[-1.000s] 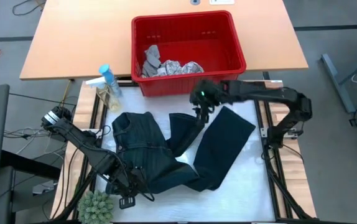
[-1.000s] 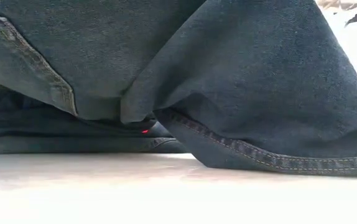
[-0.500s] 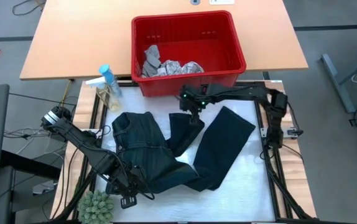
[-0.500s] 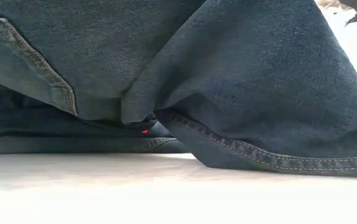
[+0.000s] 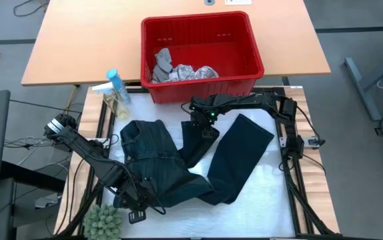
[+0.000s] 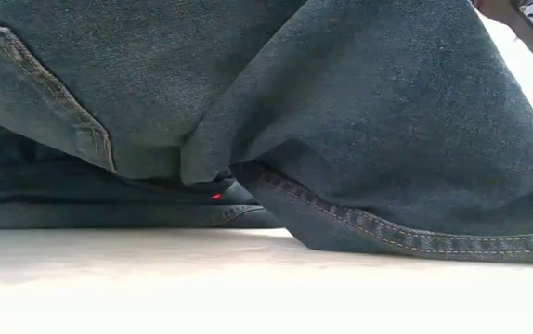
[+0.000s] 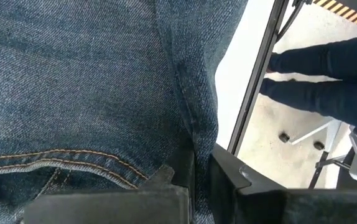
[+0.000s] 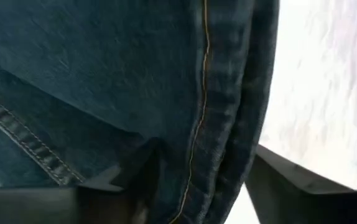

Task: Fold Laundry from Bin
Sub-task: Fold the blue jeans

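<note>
Jaws: left gripper [image 5: 140,200] clamped on one trousers [image 5: 178,167]; right gripper [image 5: 201,123] straddles leg.

Dark navy denim long trousers [image 5: 178,160] are lying spread across the middle of the white work table [image 5: 265,193], legs reaching toward the far right corner. The large red rectangular plastic bin [image 5: 201,57] is sitting behind them at the far edge, holding a small grey cloth [image 5: 162,61] left of a white leaf-print cloth [image 5: 195,72]. Two spray bottles [image 5: 115,93] are standing at the far left corner, a small green plant [image 5: 103,221] at the near left corner.
</note>
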You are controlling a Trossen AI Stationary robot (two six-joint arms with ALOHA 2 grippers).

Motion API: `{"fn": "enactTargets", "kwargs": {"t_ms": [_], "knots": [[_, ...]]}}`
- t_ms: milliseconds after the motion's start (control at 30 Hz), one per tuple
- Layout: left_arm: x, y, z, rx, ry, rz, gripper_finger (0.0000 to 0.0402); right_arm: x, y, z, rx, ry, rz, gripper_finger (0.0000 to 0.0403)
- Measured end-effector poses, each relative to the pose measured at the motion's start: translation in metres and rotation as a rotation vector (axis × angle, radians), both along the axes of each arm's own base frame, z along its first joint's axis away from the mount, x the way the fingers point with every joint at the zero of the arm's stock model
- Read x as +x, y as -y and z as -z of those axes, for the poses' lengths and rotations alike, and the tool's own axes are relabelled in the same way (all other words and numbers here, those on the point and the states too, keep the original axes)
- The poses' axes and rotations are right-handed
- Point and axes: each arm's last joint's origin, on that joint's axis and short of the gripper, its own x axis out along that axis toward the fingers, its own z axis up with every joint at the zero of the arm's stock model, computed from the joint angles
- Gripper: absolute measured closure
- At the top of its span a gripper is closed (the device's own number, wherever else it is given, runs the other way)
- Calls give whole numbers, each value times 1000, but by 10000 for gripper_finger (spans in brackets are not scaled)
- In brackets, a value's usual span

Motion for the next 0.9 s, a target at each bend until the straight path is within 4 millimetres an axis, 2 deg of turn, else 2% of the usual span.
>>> {"fn": "enactTargets", "kwargs": {"t_ms": [67, 133, 167, 200, 333, 533, 767, 900], "knots": [[0, 0, 0, 3, 3, 10, 391, 1, -1, -1, -2, 6, -3, 246], [0, 0, 0, 6, 7, 21, 391, 0, -2, -3, 0, 2, -2, 333], [0, 0, 0, 7, 9, 26, 391, -2, -2, -5, 4, -12, -2, 365], [0, 0, 0, 8, 10, 27, 391, -2, -2, -7, 8, -22, 10, 374], [0, 0, 0, 14, 13, 30, 391, -9, -2, -32, -46, -114, 76, 374], [0, -1, 1, 40, 25, 19, 391, -38, -12, -101, -281, -202, 213, 374], [-1, -3, 1, 67, 26, 19, 391, -97, -40, -188, -457, -176, 485, 374], [-3, -6, 3, 125, 11, 23, 391, -131, -58, -222, -462, -14, 599, 374]]}}
